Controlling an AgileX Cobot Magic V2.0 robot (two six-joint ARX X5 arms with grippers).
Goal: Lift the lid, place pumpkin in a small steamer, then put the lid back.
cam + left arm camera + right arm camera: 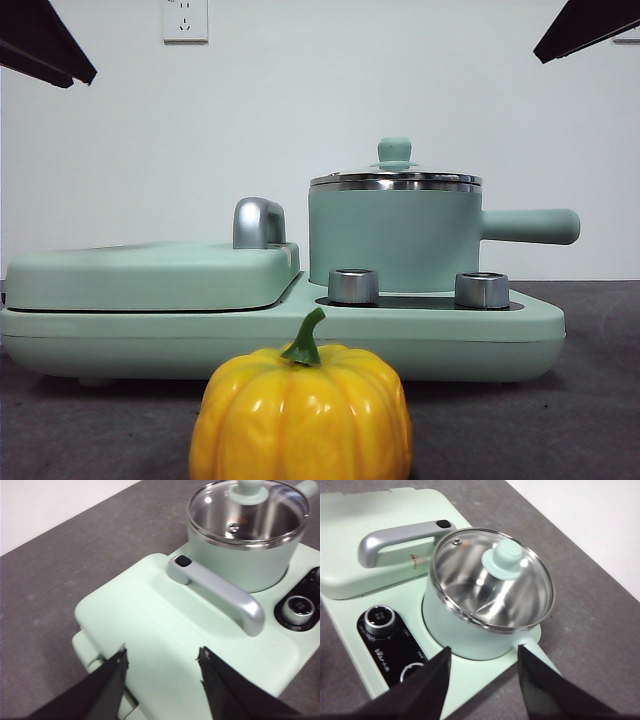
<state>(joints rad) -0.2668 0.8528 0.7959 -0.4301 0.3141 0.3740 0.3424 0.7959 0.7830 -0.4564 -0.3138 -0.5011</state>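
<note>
A: Nothing is gripped yet. The lid (492, 587) is seen seated squarely on the small steamer (395, 240), which is parked on the appliance base (480, 330) beside the flat cover (165, 630).

B: And the pumpkin (300, 415) is left on the tabletop (590, 400), in front of the base, well apart from the pot.

A: The right pincer (484, 667) is held released above the pot's near side, by the handle. The left pincer (161, 662) is likewise spread, hung over the flat cover.

B: So the first step, lifting the lid, is judged not yet begun. A descent onto the knob (503, 557) is called for, with the jaws closed around it.

A: Count is taken: one lid, one pumpkin, one steamer, two silver dials, two pincers.
</note>
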